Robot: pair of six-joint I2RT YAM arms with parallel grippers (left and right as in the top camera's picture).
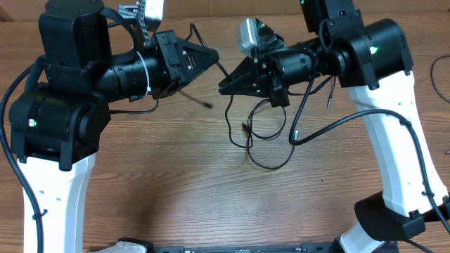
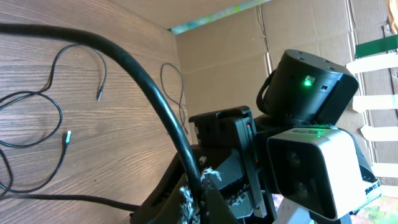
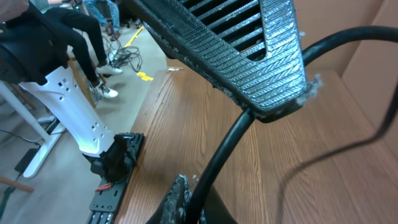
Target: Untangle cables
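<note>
Several thin black cables (image 1: 271, 137) lie looped together on the wooden table under and in front of my right gripper, with small plug ends (image 1: 295, 135) lying loose. My left gripper (image 1: 209, 57) and right gripper (image 1: 226, 86) hover tip to tip above the table. Both are shut on the same cable strand (image 1: 219, 69). In the left wrist view the strand (image 2: 143, 81) runs into the closed jaws (image 2: 202, 180), and loose cables (image 2: 37, 106) lie on the table. In the right wrist view the strand (image 3: 236, 137) runs from the left gripper's finger (image 3: 249, 50) into my closed jaws (image 3: 199, 199).
Another thin cord (image 1: 439, 70) lies at the table's far right edge. A cardboard wall (image 2: 236, 56) stands behind the table. The arms' white bases (image 1: 49, 197) (image 1: 401, 176) stand at the front left and front right. A black base plate (image 3: 118, 174) sits at the table's edge.
</note>
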